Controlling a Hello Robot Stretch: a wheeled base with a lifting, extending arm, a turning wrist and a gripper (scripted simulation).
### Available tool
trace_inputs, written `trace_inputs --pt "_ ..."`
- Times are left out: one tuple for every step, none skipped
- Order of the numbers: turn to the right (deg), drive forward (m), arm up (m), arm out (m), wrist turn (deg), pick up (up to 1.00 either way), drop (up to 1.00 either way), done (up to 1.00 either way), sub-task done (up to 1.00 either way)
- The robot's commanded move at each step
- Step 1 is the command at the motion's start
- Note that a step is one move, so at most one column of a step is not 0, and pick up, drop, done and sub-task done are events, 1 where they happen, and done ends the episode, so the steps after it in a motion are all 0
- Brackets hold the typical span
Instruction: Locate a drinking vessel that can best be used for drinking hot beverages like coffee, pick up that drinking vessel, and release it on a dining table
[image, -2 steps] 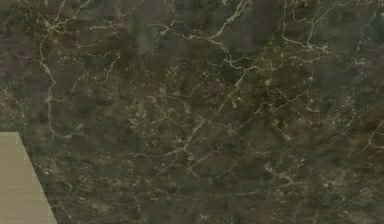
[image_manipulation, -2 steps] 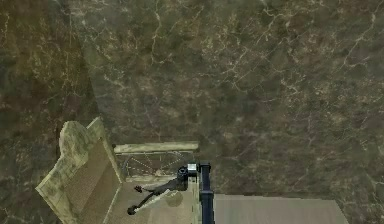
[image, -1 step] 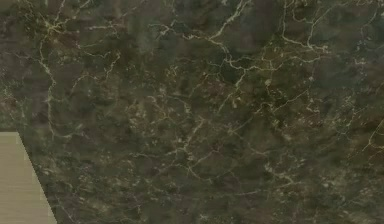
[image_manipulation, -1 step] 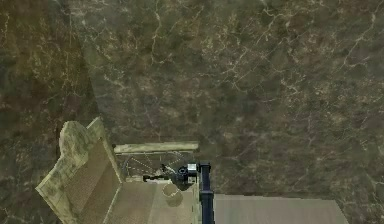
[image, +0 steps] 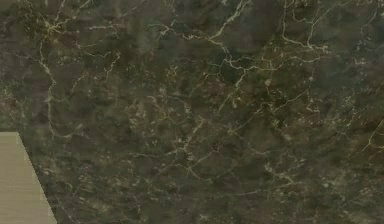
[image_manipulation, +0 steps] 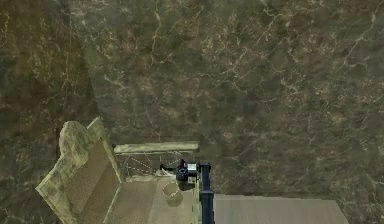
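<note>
Arm side view: gripper (image_manipulation: 183, 171) over the seat of a wooden chair (image_manipulation: 82, 180); whether it holds anything I cannot tell, so release may remain.

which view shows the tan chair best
The arm side view: the tan chair sits at its lower left, back and seat visible. The forward view gives dark marble floor and a tan wedge at its bottom left, which I cannot tie to the chair.

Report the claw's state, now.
Claw: open or shut cannot be told. Whether it holds anything cannot be told either, since it shows against the chair's seat and armrest.
</note>
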Motion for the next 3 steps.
trace_inputs --pt "0.0 0.0 -0.3 0.0 0.0 0.0 0.0 0.0 0.0" --pt "0.0 0.0 0.0 0.0 0.0 1.0 0.0 0.0 0.0" --pt "0.0 0.0 0.1 0.0 0.0 0.0 0.0 0.0 0.0"
